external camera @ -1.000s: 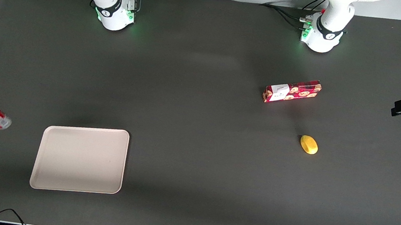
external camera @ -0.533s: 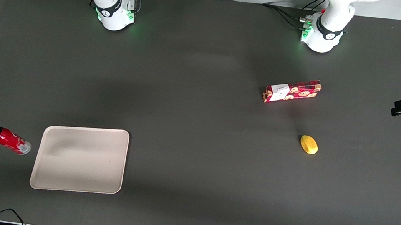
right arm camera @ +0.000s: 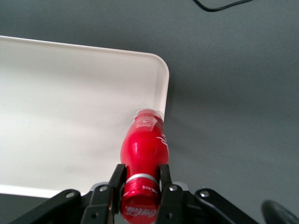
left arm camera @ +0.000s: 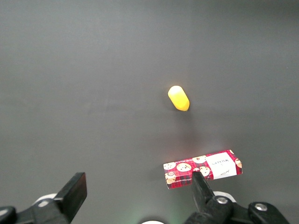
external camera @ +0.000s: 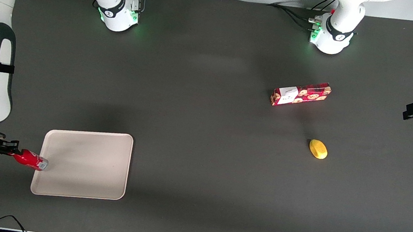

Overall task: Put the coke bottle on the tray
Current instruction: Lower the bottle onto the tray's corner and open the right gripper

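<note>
The coke bottle (external camera: 30, 160) is a slim red bottle with a silvery base, held in the air and nearly upright. My right gripper (external camera: 13, 154) is shut on its neck just under the red cap. The bottle's base hangs over the rim of the cream-white tray (external camera: 82, 179), at the tray's edge toward the working arm's end of the table. In the right wrist view the black fingers (right arm camera: 117, 179) clamp the coke bottle (right arm camera: 144, 149) at the neck, with the tray (right arm camera: 56, 116) and its rounded corner below.
A flat red cookie box (external camera: 300, 94) and a yellow lemon-like object (external camera: 318, 149) lie toward the parked arm's end of the table; both also show in the left wrist view, cookie box (left arm camera: 203, 169) and yellow object (left arm camera: 179, 98). A black cable (external camera: 1, 220) lies at the near table edge.
The right arm has swung in from the table's end, carrying the bottle lower and toward the tray. The bottle's base now overhangs the tray's rim.
</note>
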`<act>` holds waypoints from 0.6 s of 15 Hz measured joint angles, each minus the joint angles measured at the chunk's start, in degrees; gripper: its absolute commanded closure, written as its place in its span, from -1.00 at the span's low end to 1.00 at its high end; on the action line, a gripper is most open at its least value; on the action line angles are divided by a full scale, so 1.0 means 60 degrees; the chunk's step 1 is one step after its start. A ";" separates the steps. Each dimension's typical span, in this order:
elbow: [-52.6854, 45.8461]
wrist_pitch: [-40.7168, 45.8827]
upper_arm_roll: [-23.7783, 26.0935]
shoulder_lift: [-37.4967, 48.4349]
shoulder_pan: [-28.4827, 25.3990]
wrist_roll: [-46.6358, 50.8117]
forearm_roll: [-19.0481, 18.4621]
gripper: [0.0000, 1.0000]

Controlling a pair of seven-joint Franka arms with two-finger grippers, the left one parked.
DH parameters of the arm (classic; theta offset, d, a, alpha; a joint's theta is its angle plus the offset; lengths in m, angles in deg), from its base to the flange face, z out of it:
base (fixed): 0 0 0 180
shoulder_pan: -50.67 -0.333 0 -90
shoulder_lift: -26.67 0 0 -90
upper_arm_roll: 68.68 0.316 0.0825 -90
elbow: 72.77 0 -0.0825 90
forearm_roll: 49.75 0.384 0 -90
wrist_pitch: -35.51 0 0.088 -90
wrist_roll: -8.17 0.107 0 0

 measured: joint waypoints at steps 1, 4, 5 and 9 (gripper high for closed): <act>-0.0084 -0.0023 0.0035 -0.0075 -0.0001 0.0000 0.0010 1.00; -0.0190 -0.0120 0.0172 -0.0185 -0.0020 0.0000 0.0010 1.00; -0.0193 -0.0122 0.0186 -0.0217 -0.0026 0.0000 0.0010 1.00; -0.0290 -0.0135 0.0191 -0.0340 -0.0025 0.0000 0.0010 1.00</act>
